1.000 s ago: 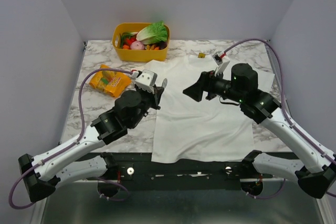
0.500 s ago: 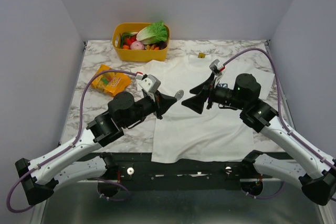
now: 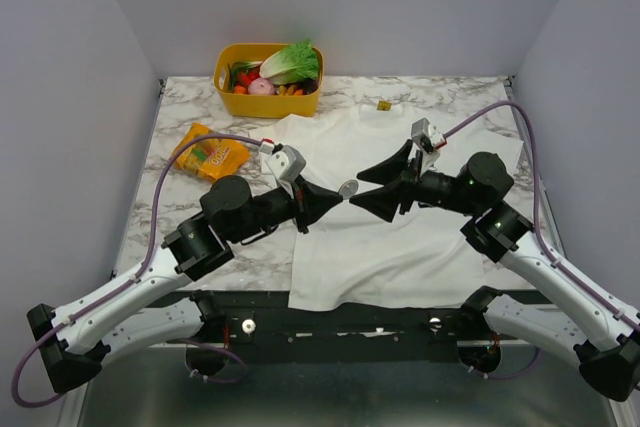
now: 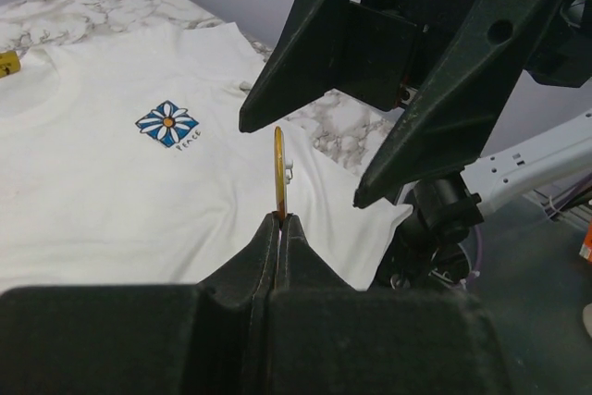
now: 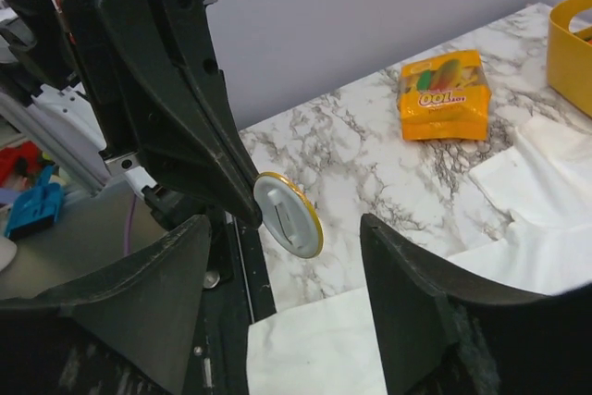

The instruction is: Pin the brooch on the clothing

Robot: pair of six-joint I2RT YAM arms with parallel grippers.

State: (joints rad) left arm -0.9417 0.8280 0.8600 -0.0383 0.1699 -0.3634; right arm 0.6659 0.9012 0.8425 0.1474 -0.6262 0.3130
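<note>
I get the brooch (image 4: 278, 171) edge-on in the left wrist view, face hidden | shirt (image 4: 92, 191) near part behind my left tool (image 4: 280, 221) | basket (image 5: 573, 43) cut by frame edge | wording under print (image 4: 167, 124) too small to read

Left arm (image 3: 130, 292) at seven o'clock, right arm (image 3: 560, 272) at five: white shells, black joints. Purple cables (image 3: 158, 197) loop to white wrist-camera housings (image 3: 285, 159). Left gripper (image 3: 333, 198), right gripper (image 3: 357, 187): matte black wedge fingers (image 4: 245, 265). Silver bolts (image 3: 248, 326) on the black base plate (image 3: 340, 317) at six.
</note>
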